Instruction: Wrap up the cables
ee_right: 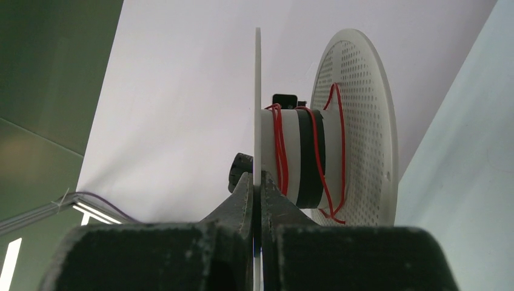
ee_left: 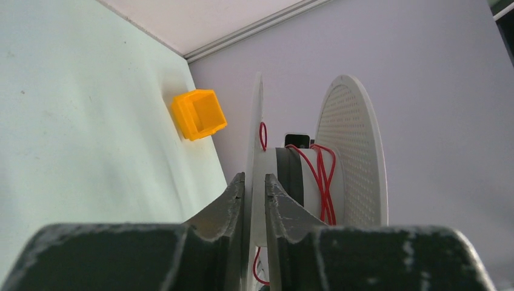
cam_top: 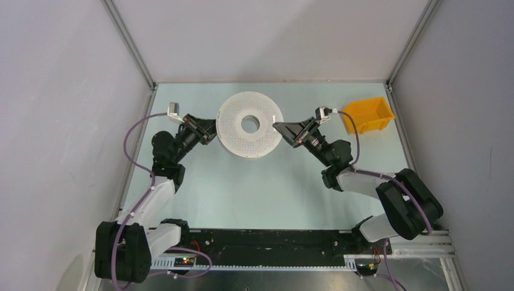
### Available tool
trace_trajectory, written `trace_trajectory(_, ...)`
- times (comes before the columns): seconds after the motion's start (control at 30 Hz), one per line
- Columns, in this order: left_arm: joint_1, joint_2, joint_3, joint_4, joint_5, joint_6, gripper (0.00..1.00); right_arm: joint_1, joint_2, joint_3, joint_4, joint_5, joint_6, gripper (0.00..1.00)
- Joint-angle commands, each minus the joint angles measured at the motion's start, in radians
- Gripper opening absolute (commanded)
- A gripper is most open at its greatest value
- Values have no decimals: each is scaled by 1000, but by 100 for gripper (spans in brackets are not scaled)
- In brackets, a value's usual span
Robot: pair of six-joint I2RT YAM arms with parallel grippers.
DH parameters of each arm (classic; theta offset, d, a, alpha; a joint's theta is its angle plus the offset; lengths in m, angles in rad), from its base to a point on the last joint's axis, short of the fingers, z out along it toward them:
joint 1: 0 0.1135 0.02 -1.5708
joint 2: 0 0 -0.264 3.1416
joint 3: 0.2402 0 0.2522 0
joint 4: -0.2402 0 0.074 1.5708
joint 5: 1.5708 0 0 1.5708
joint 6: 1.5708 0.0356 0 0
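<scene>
The pale grey perforated spool (cam_top: pixel 250 124) is held off the table between my two arms. Thin red cable (ee_left: pixel 321 176) lies in loose turns round its hub beside a black band, and a loop hangs below. The same cable (ee_right: pixel 280 145) shows in the right wrist view, one strand running out across the far flange. My left gripper (cam_top: pixel 212 128) straddles the spool's left rim. Its jaws (ee_left: pixel 254 182) stand slightly apart, wider than the thin flange between them. My right gripper (cam_top: pixel 277 127) is at the spool's right rim, its jaws (ee_right: pixel 257 182) pinched tight on the flange edge.
An orange bin (cam_top: pixel 367 115) sits at the back right of the pale green table (cam_top: pixel 254 194), near the right wall. It also shows in the left wrist view (ee_left: pixel 199 114). Grey walls enclose the table on three sides. Lilac arm cables loop beside each arm.
</scene>
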Motion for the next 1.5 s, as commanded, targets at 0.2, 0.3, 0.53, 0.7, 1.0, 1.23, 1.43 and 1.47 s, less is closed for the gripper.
trace_trajectory(0.2,25,-11,-37,53,46,49,23,-32,29,35,96,57,36,0)
trace_trajectory(0.3,37,-14,-46,53,45,51,24,-40,33,35,102,51,42,0)
trace_trajectory(0.53,55,-9,-72,53,47,59,27,-69,28,11,107,49,52,0)
trace_trajectory(0.7,67,-7,-82,53,57,67,27,-92,33,2,112,43,59,0)
trace_trajectory(1.0,97,-22,-101,42,111,113,34,-142,50,-43,121,45,67,0)
trace_trajectory(1.23,96,-88,-72,-126,148,292,64,-209,136,-69,123,50,79,0)
trace_trajectory(1.43,73,-183,-12,-469,68,616,99,-264,232,-69,102,73,29,0)
trace_trajectory(1.47,55,-197,4,-509,46,654,99,-272,243,-67,102,78,26,0)
